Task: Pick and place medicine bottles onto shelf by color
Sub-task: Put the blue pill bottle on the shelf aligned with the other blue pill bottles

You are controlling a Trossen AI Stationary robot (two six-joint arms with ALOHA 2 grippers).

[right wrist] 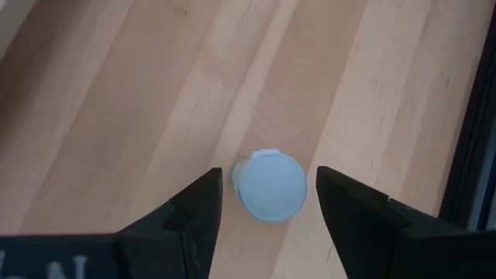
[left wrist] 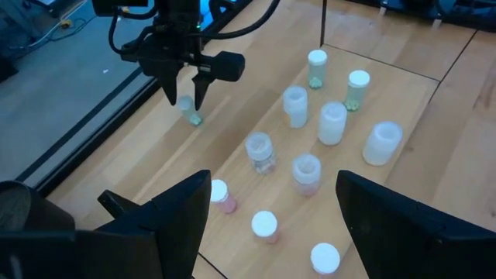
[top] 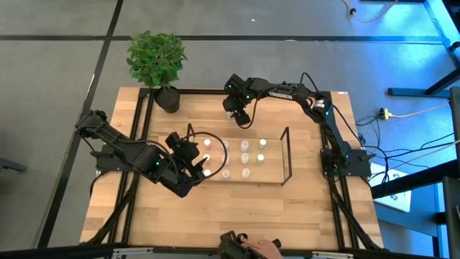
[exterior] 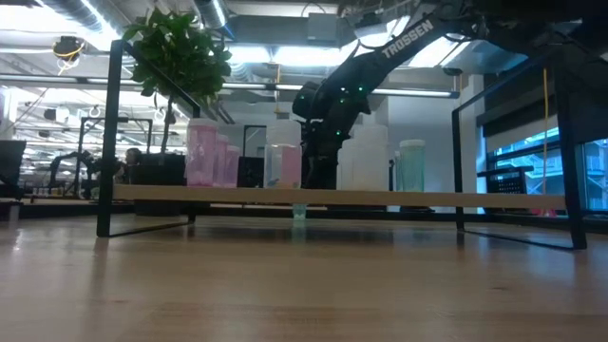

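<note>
Right gripper (right wrist: 267, 203) down over a green bottle (right wrist: 269, 187) on the table, beyond the shelf's (top: 286, 155) far side; fingers apart, straddling it, gaps both sides. Left gripper (top: 203, 164) at shelf's left end above pink bottles (left wrist: 265, 225), fingers apart, holding nothing.

Eleven small pale cylindrical medicine bottles are countable from the left wrist view. Ten stand ahead of the left gripper (left wrist: 271, 186), which is one of two dark two-finger grippers:
- three pink bottles with white caps (left wrist: 264, 226), nearest its fingers
- two clear pink-tinged bottles (left wrist: 259, 152), just beyond
- three whitish bottles (left wrist: 332, 122)
- two green-tinted bottles (left wrist: 317, 68), farthest off

One single pale green bottle (right wrist: 269, 186) stands apart, between the spread fingers of the right gripper (left wrist: 188, 99). There is one black-rod shelf with a wooden base (top: 287, 155) and one leafy green potted plant (top: 157, 57).
</note>
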